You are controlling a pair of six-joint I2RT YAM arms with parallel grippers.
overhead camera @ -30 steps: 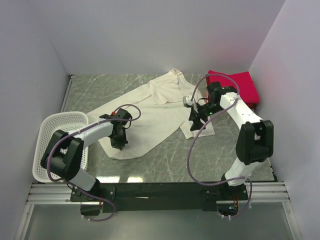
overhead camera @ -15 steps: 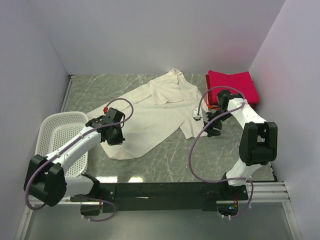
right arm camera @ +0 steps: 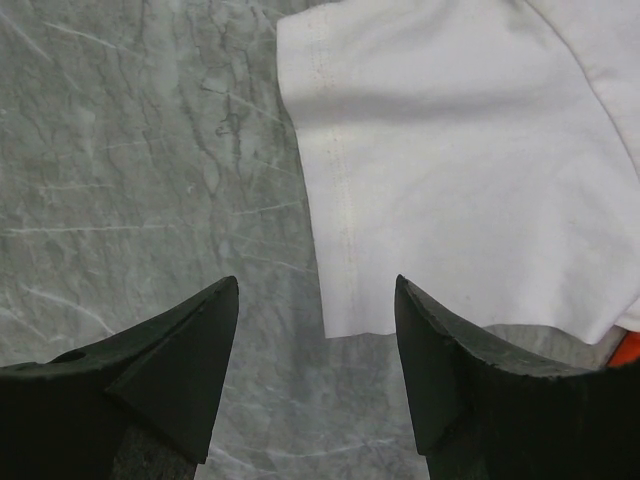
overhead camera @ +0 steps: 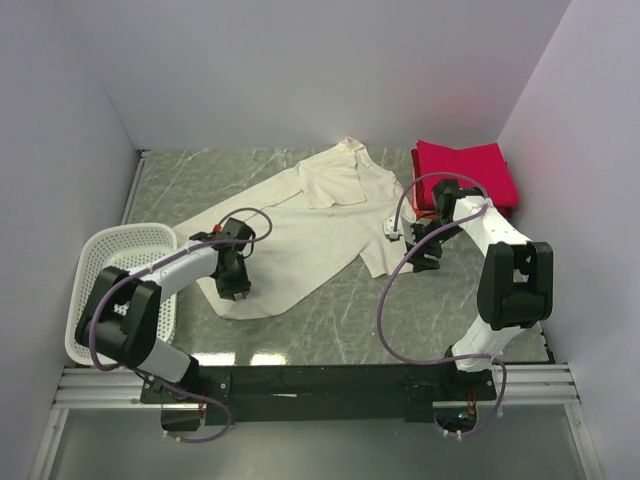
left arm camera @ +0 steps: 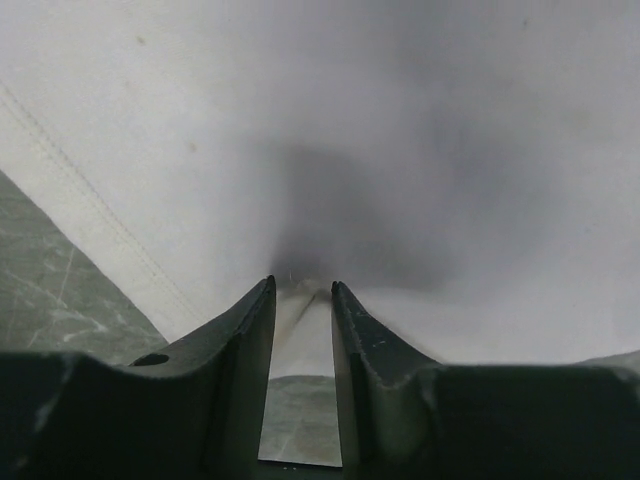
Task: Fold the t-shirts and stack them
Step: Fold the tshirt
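Cream-white t-shirt (overhead camera: 300,230) lies spread on the surface (overhead camera: 330,320). Left tool (left arm camera: 300,292) at its near hem, barely parted, cloth ridge between the tips. Right tool (right arm camera: 315,340) hovers wide open, empty, at its right-hand sleeve. Crimson t-shirt (overhead camera: 465,170) sits folded beyond that sleeve.

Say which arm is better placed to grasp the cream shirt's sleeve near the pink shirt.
Right. The right tool hangs open above the hem of that sleeve; the left tool is far away, at the bottom hem of the cream shirt.
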